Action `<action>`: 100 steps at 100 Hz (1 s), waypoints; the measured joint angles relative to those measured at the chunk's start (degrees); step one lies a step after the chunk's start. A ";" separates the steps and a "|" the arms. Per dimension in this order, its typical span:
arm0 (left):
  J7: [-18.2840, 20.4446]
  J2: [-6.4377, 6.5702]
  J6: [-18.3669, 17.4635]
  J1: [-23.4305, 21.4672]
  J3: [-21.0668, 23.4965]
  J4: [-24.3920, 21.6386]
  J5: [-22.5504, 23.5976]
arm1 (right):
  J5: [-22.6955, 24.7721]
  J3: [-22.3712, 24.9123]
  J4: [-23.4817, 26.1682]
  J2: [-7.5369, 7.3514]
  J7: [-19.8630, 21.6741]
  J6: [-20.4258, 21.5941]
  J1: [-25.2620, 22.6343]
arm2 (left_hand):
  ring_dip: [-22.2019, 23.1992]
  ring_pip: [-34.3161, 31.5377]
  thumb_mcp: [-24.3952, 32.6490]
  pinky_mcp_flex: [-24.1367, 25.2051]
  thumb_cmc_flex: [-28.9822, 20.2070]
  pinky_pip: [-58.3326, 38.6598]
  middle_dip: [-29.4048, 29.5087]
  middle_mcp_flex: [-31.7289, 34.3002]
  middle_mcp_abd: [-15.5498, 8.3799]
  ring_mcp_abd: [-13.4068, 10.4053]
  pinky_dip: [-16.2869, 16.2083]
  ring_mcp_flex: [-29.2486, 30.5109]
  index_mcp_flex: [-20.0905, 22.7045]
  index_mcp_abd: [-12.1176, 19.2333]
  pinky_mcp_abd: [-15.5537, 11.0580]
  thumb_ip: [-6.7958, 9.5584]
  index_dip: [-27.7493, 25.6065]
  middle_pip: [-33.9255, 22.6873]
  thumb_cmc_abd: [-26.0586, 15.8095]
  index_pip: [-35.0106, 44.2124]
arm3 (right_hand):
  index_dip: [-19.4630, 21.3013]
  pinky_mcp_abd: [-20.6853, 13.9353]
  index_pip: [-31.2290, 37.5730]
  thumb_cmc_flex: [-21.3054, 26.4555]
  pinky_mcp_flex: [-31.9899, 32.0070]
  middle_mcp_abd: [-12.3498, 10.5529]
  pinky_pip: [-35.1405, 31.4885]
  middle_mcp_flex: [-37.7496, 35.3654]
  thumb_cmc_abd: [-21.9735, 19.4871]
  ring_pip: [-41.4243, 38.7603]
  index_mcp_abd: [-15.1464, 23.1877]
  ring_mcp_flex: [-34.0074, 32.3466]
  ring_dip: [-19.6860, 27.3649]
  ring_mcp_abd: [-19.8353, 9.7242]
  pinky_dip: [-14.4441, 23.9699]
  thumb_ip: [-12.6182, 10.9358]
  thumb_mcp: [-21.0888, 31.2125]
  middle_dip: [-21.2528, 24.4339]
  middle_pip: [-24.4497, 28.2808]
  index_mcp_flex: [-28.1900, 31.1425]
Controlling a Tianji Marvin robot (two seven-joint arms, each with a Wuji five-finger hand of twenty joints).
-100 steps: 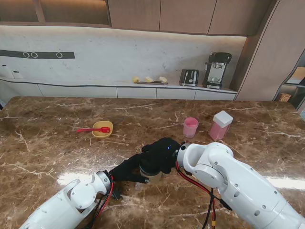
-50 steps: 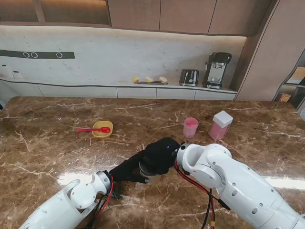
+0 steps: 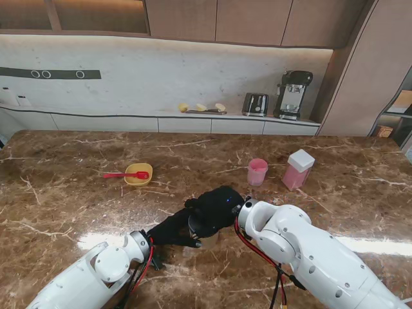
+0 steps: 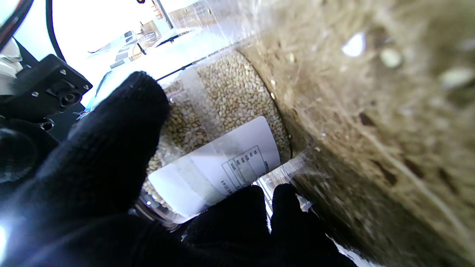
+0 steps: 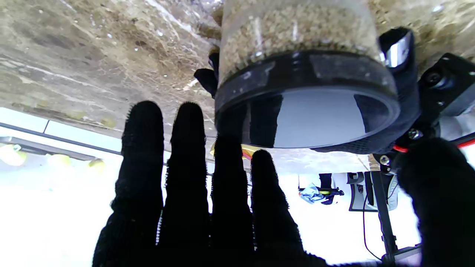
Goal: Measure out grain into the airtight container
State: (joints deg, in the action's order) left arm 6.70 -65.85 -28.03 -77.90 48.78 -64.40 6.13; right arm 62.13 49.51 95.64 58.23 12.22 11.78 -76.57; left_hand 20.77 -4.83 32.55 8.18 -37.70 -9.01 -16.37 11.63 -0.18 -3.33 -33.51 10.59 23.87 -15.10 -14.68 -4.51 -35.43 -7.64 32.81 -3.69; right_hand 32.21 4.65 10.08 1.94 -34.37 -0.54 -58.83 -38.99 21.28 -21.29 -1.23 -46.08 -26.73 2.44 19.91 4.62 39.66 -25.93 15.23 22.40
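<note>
A clear jar of grain (image 3: 205,241) with a black lid (image 5: 308,107) stands on the marble table near me, in the middle. My left hand (image 3: 170,230) is wrapped around its side; its thumb (image 4: 111,129) presses the glass beside a white label (image 4: 222,159). My right hand (image 3: 215,209) hovers over the lid with its fingers (image 5: 185,178) stretched out straight, not closed on it. A pink cup (image 3: 257,171) and a pink container with a white lid (image 3: 298,169) stand farther away on the right.
A yellow bowl (image 3: 138,174) with a red spoon (image 3: 119,174) lies farther off on the left. The back counter holds a toaster (image 3: 255,103) and a coffee machine (image 3: 293,94).
My right hand and forearm have shifted slightly to the left over the jar, hiding more of it. The left hand has kept its hold and the jar has stayed in place.
</note>
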 measured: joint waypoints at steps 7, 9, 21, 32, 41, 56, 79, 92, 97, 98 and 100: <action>0.03 0.00 0.00 0.00 0.00 0.00 -0.03 | 1.45 1.36 0.48 0.16 -0.71 0.25 -1.18 | 0.00 0.00 0.00 0.04 0.00 0.00 0.00 0.01 0.00 0.00 0.00 -0.03 0.00 0.00 0.00 0.00 0.00 0.00 0.00 0.00 | 0.00 1.60 -0.63 -0.69 5.21 -0.07 4.79 2.84 -0.63 4.72 0.59 4.88 2.40 0.77 -0.06 0.00 -0.36 1.34 -1.96 -0.71; 0.03 0.00 0.00 0.00 -0.01 0.00 -0.04 | 1.70 1.80 0.75 0.19 -0.77 0.37 -1.55 | 0.00 0.00 0.00 0.04 0.00 0.00 0.00 0.01 0.00 0.00 0.00 -0.04 0.00 0.00 0.00 0.00 0.00 0.00 0.00 0.00 | 0.00 1.71 -0.73 -0.69 6.33 -0.10 5.50 3.50 -0.63 5.82 1.01 5.84 3.09 0.79 -0.07 0.00 0.16 1.39 -2.28 -0.80; 0.11 0.02 0.00 0.01 -0.01 -0.02 -0.06 | 1.98 4.65 3.20 0.20 -0.54 1.42 -3.78 | 0.00 0.00 0.00 0.06 0.00 0.00 0.00 0.01 0.00 0.00 0.00 -0.07 0.00 0.00 0.00 0.00 0.00 0.00 0.00 0.00 | 0.00 1.99 -0.76 2.00 10.15 -0.13 8.87 6.98 2.67 9.17 1.81 10.33 5.09 0.81 -0.07 0.00 0.54 2.41 -5.13 -0.82; 0.14 0.03 0.00 0.01 0.01 -0.03 -0.02 | 1.38 6.98 5.98 0.12 4.52 4.14 -4.58 | 0.00 0.00 0.00 0.06 0.00 0.00 0.00 0.01 0.00 0.00 0.00 -0.07 0.00 0.00 0.00 0.00 0.00 0.00 0.00 0.00 | 0.06 1.83 -0.76 16.54 11.45 0.01 12.11 11.76 12.64 10.31 1.88 13.67 5.82 0.82 -0.07 0.00 0.33 3.43 -6.23 -0.81; 0.14 0.03 0.00 0.01 0.02 -0.03 0.06 | 0.29 7.65 7.51 -0.39 11.05 7.09 -3.98 | 0.00 0.00 0.00 0.06 0.00 0.00 0.00 0.01 0.00 0.00 0.00 -0.07 0.00 0.00 0.00 0.00 0.00 0.00 -0.01 0.00 | 0.16 1.50 -0.96 27.42 11.46 0.41 13.43 14.77 18.10 11.53 1.97 15.24 6.54 0.77 -0.07 -0.61 4.59 3.74 -6.63 -1.13; 0.11 0.03 0.00 0.00 0.02 -0.05 0.09 | -2.46 5.95 7.11 -1.75 16.57 9.33 -0.61 | 0.00 0.00 0.00 0.06 0.00 0.00 0.00 0.45 0.00 0.00 0.00 -0.07 0.27 -0.01 0.00 0.00 0.00 0.00 -0.01 0.03 | 0.74 0.86 -4.28 30.26 11.48 1.30 15.55 19.98 23.11 11.60 3.15 18.09 7.29 0.21 -0.07 -0.46 20.73 4.20 -6.85 -5.33; 0.10 0.05 0.00 0.00 -0.01 -0.08 0.13 | -2.85 2.46 4.11 -2.08 14.83 9.22 2.53 | 0.00 0.00 0.00 0.06 0.00 0.00 0.00 0.46 0.00 0.00 0.00 -0.07 0.28 -0.01 0.00 0.00 0.00 0.00 -0.01 0.03 | 0.74 0.16 -5.30 33.30 8.57 1.35 15.35 20.89 23.22 9.82 9.87 18.41 7.29 0.14 -0.07 -0.37 24.32 4.20 -5.34 -6.02; 0.15 0.07 0.04 0.00 0.00 -0.12 0.16 | -4.93 0.68 3.11 -2.14 15.51 8.80 3.79 | 0.00 0.00 0.00 0.06 0.00 0.00 0.00 0.46 0.00 0.00 0.00 -0.07 0.28 0.00 0.01 0.00 0.00 0.00 -0.01 0.03 | 0.74 -0.08 -6.14 33.93 6.28 0.50 13.54 18.65 23.22 7.26 11.21 13.94 6.45 -0.82 0.45 -0.37 25.95 4.20 -3.39 -5.90; 0.16 0.07 0.06 -0.02 0.03 -0.15 0.21 | -5.07 0.43 2.93 -2.13 15.60 8.73 4.00 | 0.00 0.00 0.00 0.06 0.00 0.00 0.00 0.46 0.00 0.00 0.00 -0.07 0.29 -0.01 0.01 0.00 0.00 0.00 -0.01 0.03 | 0.74 -0.40 -6.05 33.93 5.20 0.44 12.39 18.11 23.22 6.66 12.00 13.04 5.16 -1.02 0.46 -0.37 26.77 4.11 -3.11 -5.28; 0.16 0.07 0.06 -0.03 0.03 -0.16 0.22 | -5.07 0.40 2.92 -2.13 15.59 8.72 4.02 | 0.00 0.00 0.00 0.06 0.00 0.00 0.00 0.46 0.00 0.00 0.00 -0.07 0.30 -0.01 0.01 0.00 0.00 0.00 -0.01 0.03 | 0.74 -0.41 -6.05 33.93 5.10 0.44 12.39 18.00 23.22 6.54 12.01 12.93 4.92 -1.02 0.46 -0.36 26.82 3.66 -3.05 -5.24; 0.16 0.07 0.06 -0.05 0.04 -0.18 0.23 | -5.06 0.37 2.89 -2.12 15.53 8.71 4.06 | 0.00 0.00 0.00 0.06 0.00 0.00 0.00 0.47 0.00 0.00 0.00 -0.09 0.30 -0.01 0.01 0.00 0.00 0.00 -0.01 0.03 | 0.74 -0.46 -6.05 33.89 4.55 0.44 11.74 17.48 23.22 5.83 12.12 12.25 4.29 -1.08 0.46 -0.32 27.01 3.43 -2.94 -4.68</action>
State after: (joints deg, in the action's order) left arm 6.86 -65.78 -27.97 -77.95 48.82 -64.58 6.36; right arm 57.07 49.87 98.53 56.11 27.75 20.49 -72.51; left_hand 20.77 -4.83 32.55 8.25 -37.70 -9.01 -16.37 12.10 -0.18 -3.34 -33.51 10.50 24.18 -15.11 -14.66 -4.51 -35.42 -7.64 32.80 -3.66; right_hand 32.95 4.19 4.02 35.84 -29.82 -0.11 -47.09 -21.52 44.50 -15.46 10.89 -33.84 -22.44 1.36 20.38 4.30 66.67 -22.50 12.29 17.72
